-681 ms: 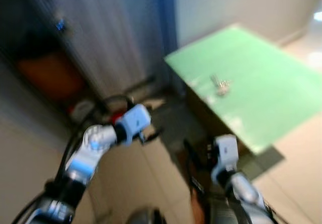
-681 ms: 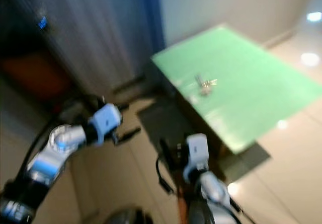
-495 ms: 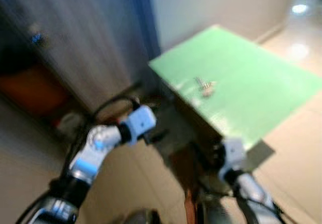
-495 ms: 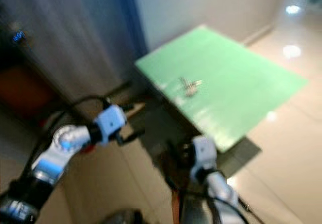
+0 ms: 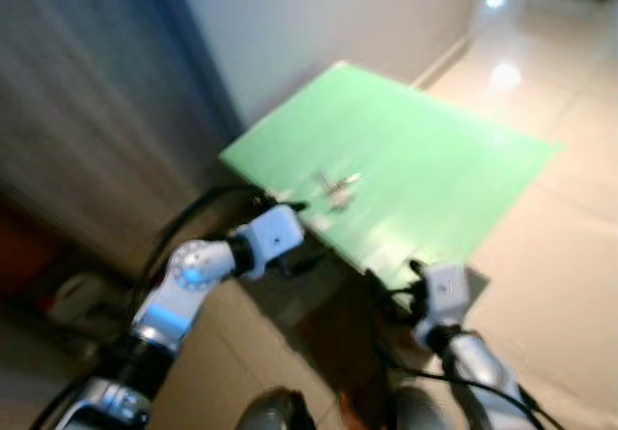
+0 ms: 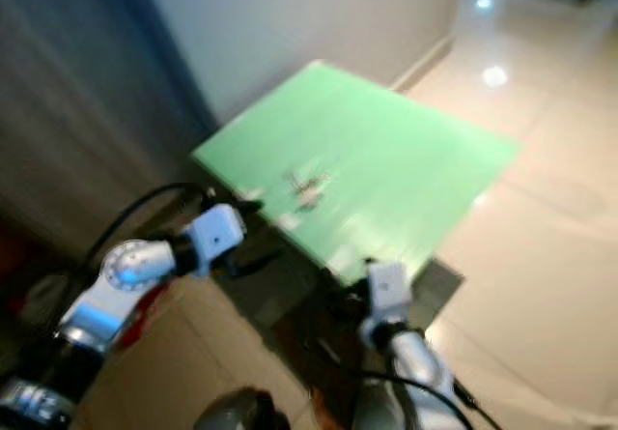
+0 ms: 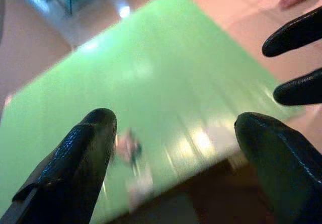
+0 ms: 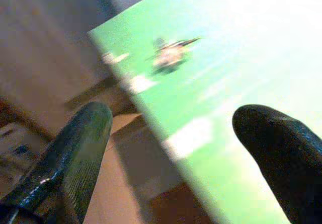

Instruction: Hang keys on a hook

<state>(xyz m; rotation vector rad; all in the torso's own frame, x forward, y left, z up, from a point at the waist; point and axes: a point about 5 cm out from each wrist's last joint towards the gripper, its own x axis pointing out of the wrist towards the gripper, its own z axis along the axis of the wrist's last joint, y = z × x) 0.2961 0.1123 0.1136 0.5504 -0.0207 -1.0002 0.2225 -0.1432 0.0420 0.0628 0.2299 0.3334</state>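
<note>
A small bunch of keys (image 5: 336, 188) lies on a green table (image 5: 425, 150), near its front-left edge. The pictures are blurred. My left gripper (image 5: 307, 235) is held out just short of that edge, close below the keys, and is open with nothing in it. In the left wrist view the keys (image 7: 128, 151) show between the spread fingers (image 7: 85, 153). My right gripper (image 5: 398, 285) hovers at the table's near corner, also open and empty. The right wrist view has the keys (image 8: 171, 55) ahead on the green top, beyond its fingers (image 8: 75, 158).
A dark curtain or cabinet front (image 5: 87, 111) stands to the left, with a pale wall (image 5: 290, 24) behind the table. Glossy beige floor tiles (image 5: 560, 246) with light reflections spread to the right. A black cable (image 5: 179, 232) loops by my left arm. The space under the table (image 5: 328, 314) is dark.
The whole picture has swung, so the camera moved: the table now sits nearer the middle and closer to both grippers. Both grippers stay open and raised.
</note>
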